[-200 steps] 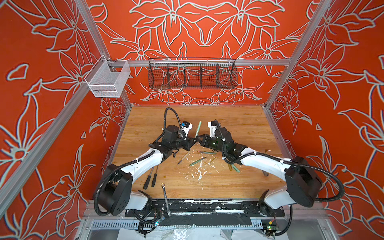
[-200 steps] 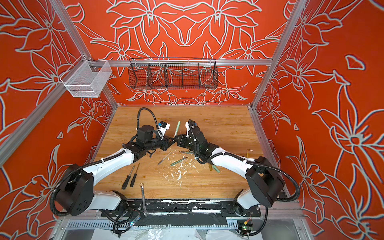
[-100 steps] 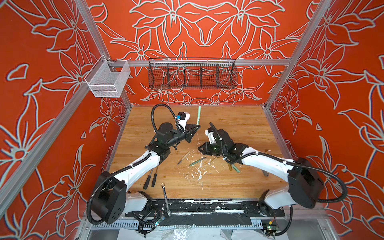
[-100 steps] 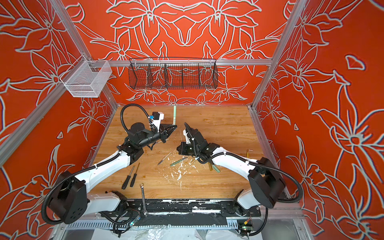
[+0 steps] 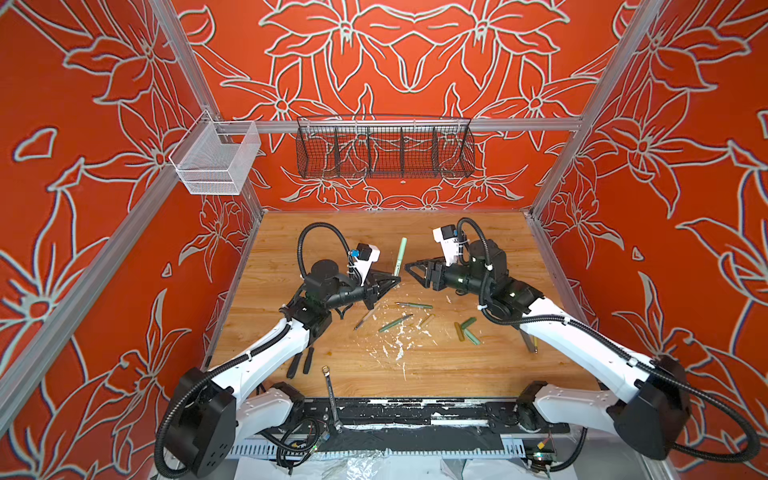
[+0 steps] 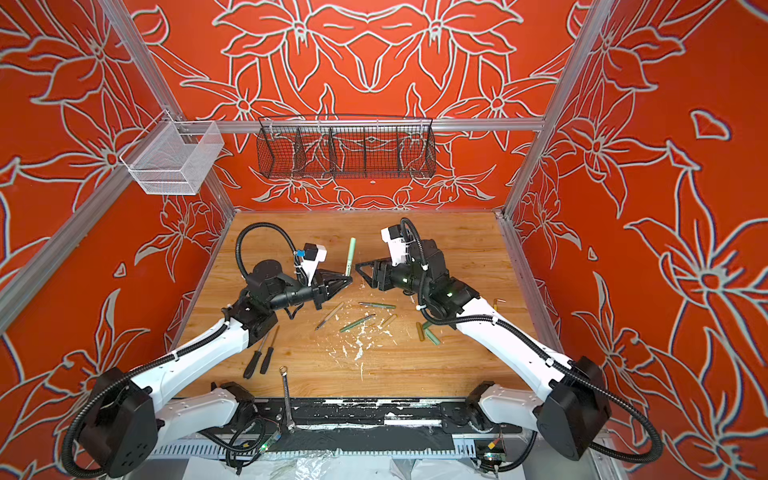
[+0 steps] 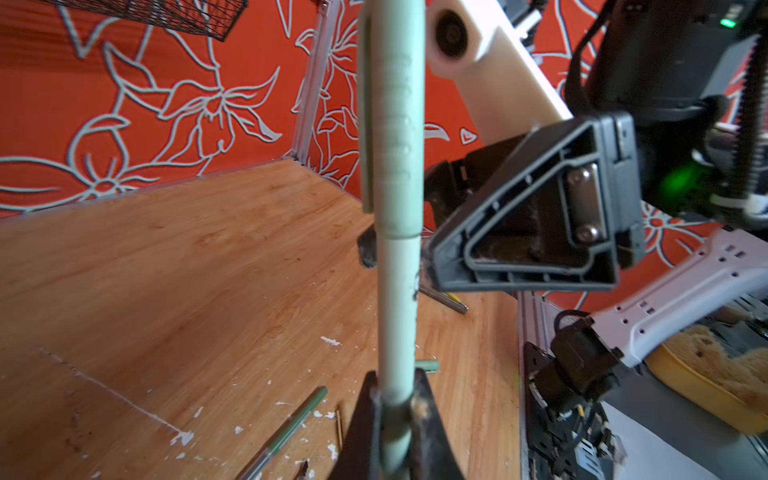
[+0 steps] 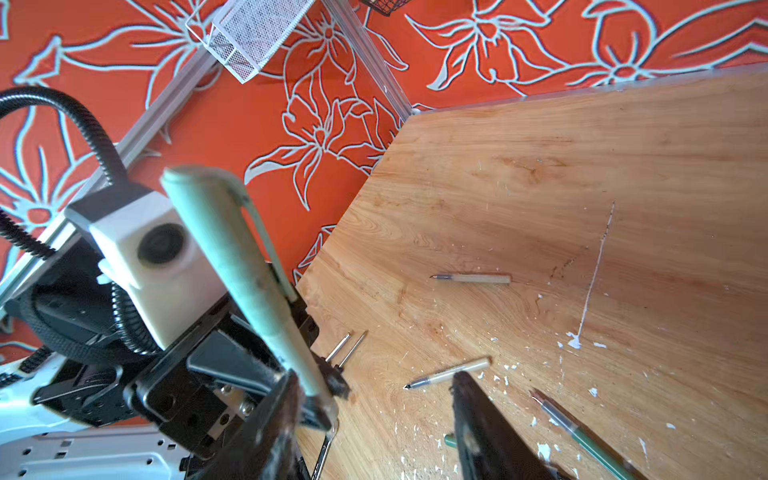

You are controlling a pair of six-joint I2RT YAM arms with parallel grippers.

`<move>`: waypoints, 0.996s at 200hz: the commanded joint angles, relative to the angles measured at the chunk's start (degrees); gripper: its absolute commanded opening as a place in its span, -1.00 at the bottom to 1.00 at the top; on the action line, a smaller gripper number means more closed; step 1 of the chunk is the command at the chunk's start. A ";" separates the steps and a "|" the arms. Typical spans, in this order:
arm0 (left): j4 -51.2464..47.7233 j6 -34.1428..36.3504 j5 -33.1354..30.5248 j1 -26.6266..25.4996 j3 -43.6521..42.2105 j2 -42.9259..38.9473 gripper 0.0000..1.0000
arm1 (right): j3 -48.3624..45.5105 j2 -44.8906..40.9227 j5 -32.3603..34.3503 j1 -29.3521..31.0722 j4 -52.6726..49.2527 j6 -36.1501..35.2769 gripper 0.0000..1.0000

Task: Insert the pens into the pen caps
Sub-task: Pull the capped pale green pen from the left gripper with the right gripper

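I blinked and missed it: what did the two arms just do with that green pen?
The right gripper opened, released the capped pen and backed away rightward. The left gripper keeps holding it upright. The loose pens, caps and screwdrivers lie unchanged.

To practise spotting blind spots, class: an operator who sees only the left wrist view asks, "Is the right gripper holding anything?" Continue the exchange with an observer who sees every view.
Observer: No. Its wrist view shows the right gripper open, jaws well apart, clamping nothing.
Operator: How many uncapped pens lie loose?
Observer: A top view shows at least three uncapped pens on the table.
Operator: And spare caps?
Observer: The loose caps lie bunched beside the right arm.
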 commanded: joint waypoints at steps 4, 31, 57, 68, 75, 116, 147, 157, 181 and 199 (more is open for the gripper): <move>1.02 -0.27 5.45 -0.91 0.72 0.56 -1.00 | 2.44 0.23 -5.32 -0.10 4.44 -0.93 0.20; 2.11 -1.08 6.89 -1.08 1.28 1.86 -1.00 | 2.83 0.71 -5.86 -0.10 5.71 -0.42 0.16; 2.20 -1.22 6.93 -1.09 1.44 2.44 -1.00 | 2.62 1.05 -5.88 -0.10 6.77 0.27 -0.09; 2.23 -1.20 6.67 -1.09 1.45 2.55 -1.00 | 2.74 1.15 -5.56 -0.10 6.39 0.28 -0.26; 2.34 -1.20 6.48 -1.09 1.38 2.60 -1.00 | 2.95 1.43 -5.01 -0.06 5.61 0.30 -0.36; 0.57 -2.70 1.70 -1.09 1.81 3.76 -0.51 | 4.51 2.82 0.72 -1.70 -0.48 0.64 -0.61; -5.01 -5.83 -7.00 -1.09 1.58 2.89 0.94 | 8.35 7.31 1.57 -8.09 -8.27 -0.88 -0.64; -7.82 -6.59 -10.75 -1.10 1.11 1.61 0.94 | 10.74 9.83 2.52 -10.30 -12.40 -3.77 -0.64; -17.14 -7.35 -20.36 -1.05 1.08 -2.79 0.94 | 16.88 18.21 4.99 -15.33 -23.07 -11.61 -0.63; -25.77 -6.47 -25.69 -1.00 2.60 -5.54 0.94 | 22.94 25.69 7.97 -18.18 -32.29 -17.21 -0.63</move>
